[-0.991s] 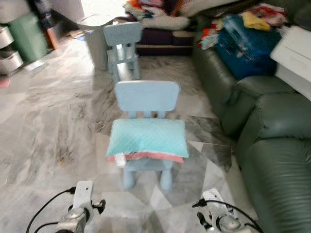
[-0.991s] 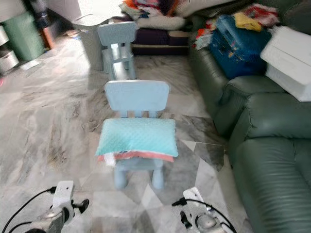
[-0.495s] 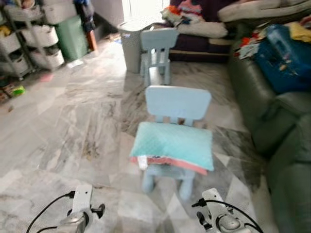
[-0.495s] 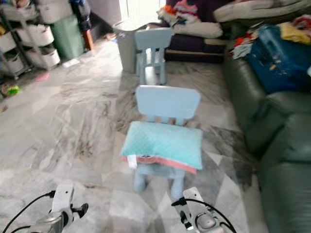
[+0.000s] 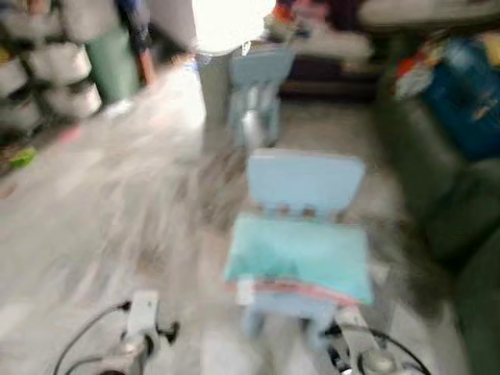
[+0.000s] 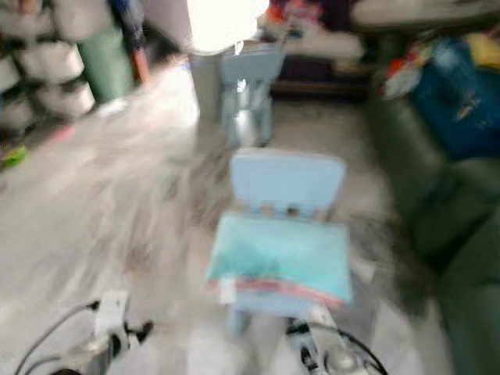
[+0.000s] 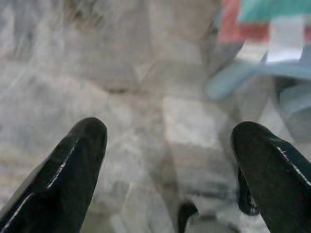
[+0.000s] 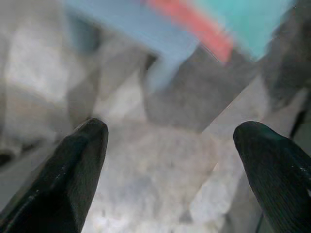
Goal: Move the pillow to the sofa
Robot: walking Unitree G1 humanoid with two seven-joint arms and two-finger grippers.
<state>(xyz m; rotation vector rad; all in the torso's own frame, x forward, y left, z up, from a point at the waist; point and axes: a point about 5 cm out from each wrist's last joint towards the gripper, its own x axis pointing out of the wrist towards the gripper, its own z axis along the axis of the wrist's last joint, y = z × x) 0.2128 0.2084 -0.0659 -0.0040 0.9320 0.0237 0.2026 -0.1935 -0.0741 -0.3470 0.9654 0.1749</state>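
Observation:
A turquoise pillow (image 5: pixel 301 254) with a red-orange underside lies flat on the seat of a small light-blue child's chair (image 5: pixel 306 181) straight ahead. The dark green sofa (image 5: pixel 437 211) runs along the right. Both arms hang low at the bottom of the eye views, short of the chair. My left gripper (image 7: pixel 167 160) is open over bare marble floor, with the pillow's edge (image 7: pixel 272 14) and a chair leg beyond its fingers. My right gripper (image 8: pixel 170 165) is open too, with the pillow's turquoise and red edge (image 8: pixel 228 24) ahead of it. The eye views are blurred.
A second light-blue chair (image 5: pixel 262 82) and a grey bin (image 5: pixel 215 90) stand further back. A blue bag (image 5: pixel 465 94) and clothes sit on the far end of the sofa. Shelves with white baskets (image 5: pixel 47 94) and a green bin (image 5: pixel 109 51) line the left. Marble floor lies open to the left.
The whole picture has shifted and blurred as the camera moved; the chair and pillow now sit slightly closer and lower in view. Both arms stay low, fingers spread as before.

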